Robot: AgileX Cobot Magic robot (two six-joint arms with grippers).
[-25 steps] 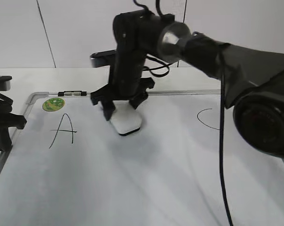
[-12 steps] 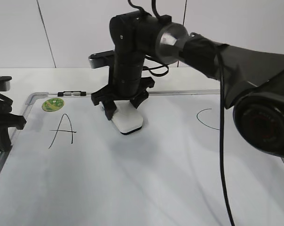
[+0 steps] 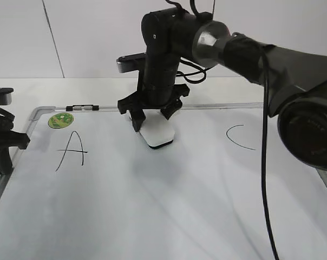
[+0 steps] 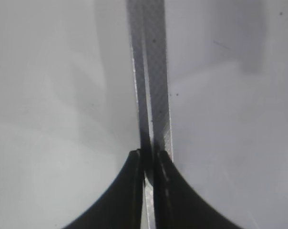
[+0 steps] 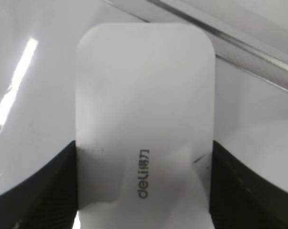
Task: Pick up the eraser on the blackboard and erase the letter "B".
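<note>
Eraser [image 3: 158,134] sits clamped between right fingers [image 3: 152,117] at upper centre of blackboard [image 3: 169,206], long axis running toward the far frame; no "B" visible; left fingers [image 4: 148,164] pressed together, idle far left.

A bare robotics lab or test bench, by the look of it. A large white dry-erase board with a thin silver-grey metal frame [image 3: 217,106] lies flat on a plain white tabletop [image 3: 44,89], backed by blank white wall panels with a dark seam [image 3: 52,38]. Two black jointed robot arms [image 3: 272,59] with loose black cables [image 3: 263,179] work over it; nothing domestic or decorative shows.
</note>
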